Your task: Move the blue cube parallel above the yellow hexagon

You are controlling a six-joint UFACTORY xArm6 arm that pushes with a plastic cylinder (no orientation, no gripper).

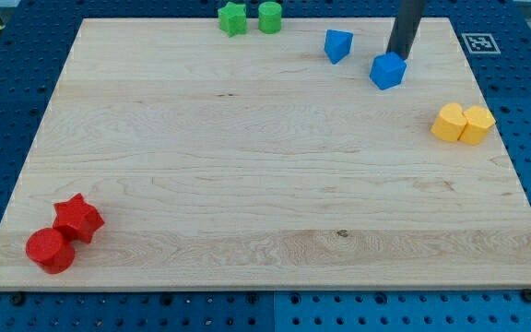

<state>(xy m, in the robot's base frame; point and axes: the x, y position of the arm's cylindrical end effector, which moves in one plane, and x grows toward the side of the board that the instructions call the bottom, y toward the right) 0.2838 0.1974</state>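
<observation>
My tip (399, 54) touching far side of blue cube (387, 71), far right of board (247, 184). Yellow hexagon (449, 122) nearer, right of cube, apart. No jaws, plain rod.

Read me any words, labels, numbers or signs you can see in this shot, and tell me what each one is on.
No readable words, numbers or brand names anywhere.
Only sign: a black-and-white square marker tag, a coded pattern without letters, at the wooden board's top right corner.
The blocks, including the blue cube beside my tip and the yellow hexagon, carry no markings.
</observation>
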